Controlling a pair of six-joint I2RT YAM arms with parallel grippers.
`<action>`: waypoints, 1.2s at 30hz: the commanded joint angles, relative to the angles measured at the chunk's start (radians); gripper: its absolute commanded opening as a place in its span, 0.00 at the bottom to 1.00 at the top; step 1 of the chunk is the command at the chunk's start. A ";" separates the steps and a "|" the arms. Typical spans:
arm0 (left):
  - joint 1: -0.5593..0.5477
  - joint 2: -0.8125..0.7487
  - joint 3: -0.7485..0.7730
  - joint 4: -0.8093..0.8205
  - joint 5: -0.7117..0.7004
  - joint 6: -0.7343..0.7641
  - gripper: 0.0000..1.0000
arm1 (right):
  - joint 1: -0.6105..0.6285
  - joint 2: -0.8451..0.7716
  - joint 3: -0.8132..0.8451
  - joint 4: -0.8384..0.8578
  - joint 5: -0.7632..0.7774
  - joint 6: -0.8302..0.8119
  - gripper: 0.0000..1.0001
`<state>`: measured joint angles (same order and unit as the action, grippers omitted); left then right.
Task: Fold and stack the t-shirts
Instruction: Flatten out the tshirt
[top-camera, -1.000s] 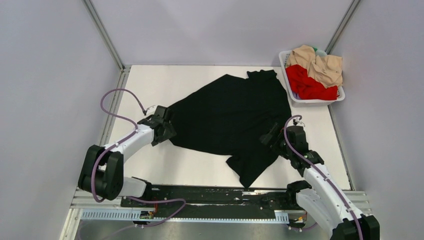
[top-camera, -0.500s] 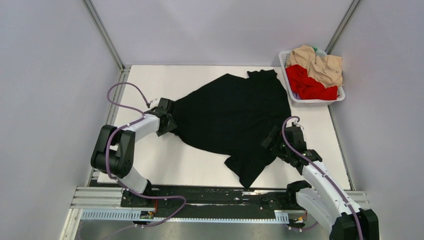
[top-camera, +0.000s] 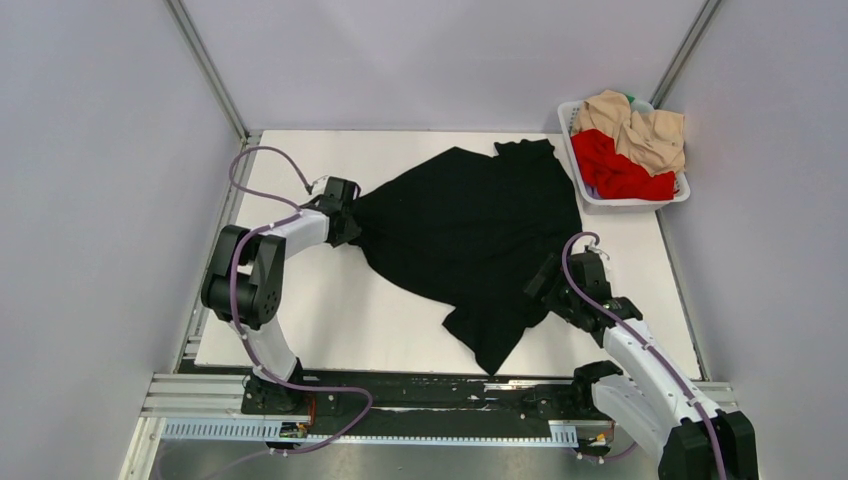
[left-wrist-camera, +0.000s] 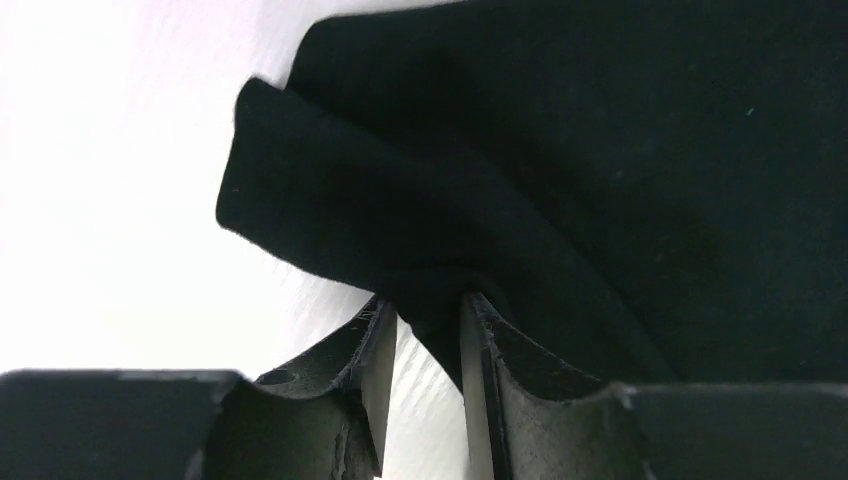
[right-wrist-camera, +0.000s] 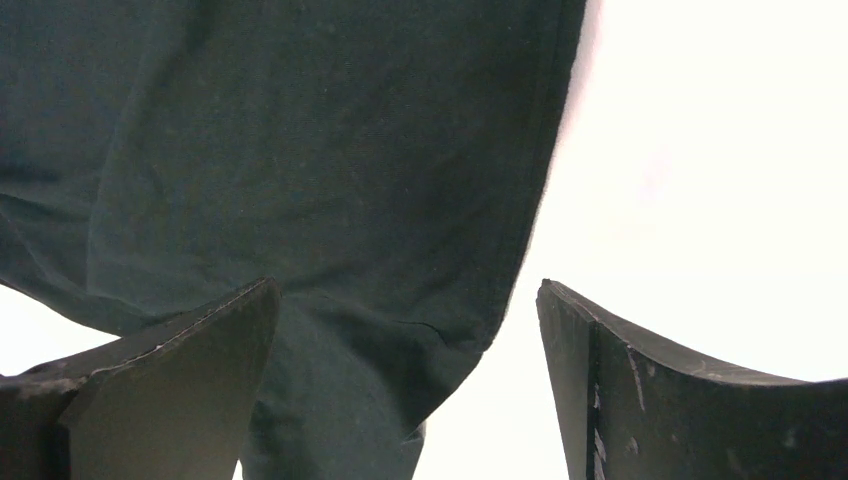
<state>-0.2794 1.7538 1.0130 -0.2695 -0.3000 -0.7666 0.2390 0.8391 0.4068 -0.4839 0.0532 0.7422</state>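
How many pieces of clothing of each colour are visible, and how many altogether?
Black t-shirt: 1
Red garment: 1
Beige garment: 1
Total: 3 clearly visible; the white basket may hide more.

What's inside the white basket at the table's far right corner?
In the white basket a crumpled beige t-shirt lies on top, a red t-shirt partly under it, a green scrap behind. Anything beneath is covered.

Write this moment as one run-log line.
left end effector closing on black t-shirt fold | right end effector open over its edge | red shirt, beige shirt in basket
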 joint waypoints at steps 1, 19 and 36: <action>0.002 0.077 0.054 -0.001 0.040 0.018 0.35 | 0.003 -0.002 0.047 -0.011 0.037 -0.008 1.00; -0.038 -0.258 -0.088 -0.341 -0.086 -0.067 0.00 | 0.003 0.032 0.084 -0.016 0.026 -0.099 1.00; -0.114 -0.428 -0.060 -0.861 -0.216 -0.175 1.00 | 0.003 0.077 0.111 -0.047 -0.007 -0.132 1.00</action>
<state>-0.3981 1.3968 0.9291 -1.1076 -0.4767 -0.8917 0.2390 0.9329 0.4801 -0.5358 0.0555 0.6258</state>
